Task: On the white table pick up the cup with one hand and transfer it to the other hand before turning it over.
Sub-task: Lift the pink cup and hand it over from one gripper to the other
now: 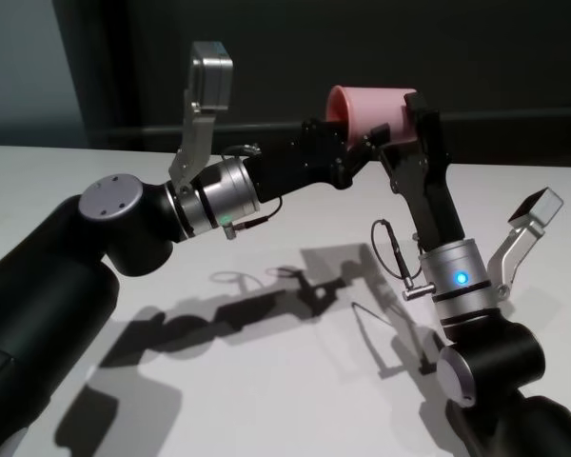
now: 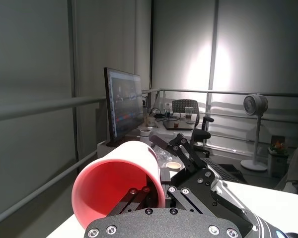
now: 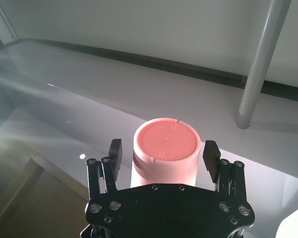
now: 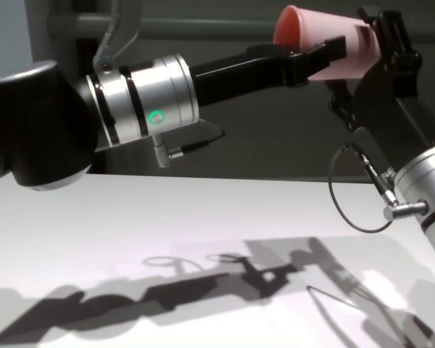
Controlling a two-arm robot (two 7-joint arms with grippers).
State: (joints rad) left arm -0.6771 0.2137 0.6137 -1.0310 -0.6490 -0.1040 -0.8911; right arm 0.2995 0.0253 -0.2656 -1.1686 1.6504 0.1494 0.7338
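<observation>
The pink cup [image 1: 369,112] hung on its side well above the white table [image 1: 38,181], pinched at the rim by the left gripper [image 1: 360,150]. The right gripper [image 3: 164,157] had its jaws spread either side of the cup's base end, apparently not clamped yet. So I'd say the handover came down to those jaws closing across the cup's long axis.

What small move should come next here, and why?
Probably the right gripper should close: its jaws stand open on both sides of the pink cup, near its base, while the left gripper holds the cup by its rim, above the white table.
</observation>
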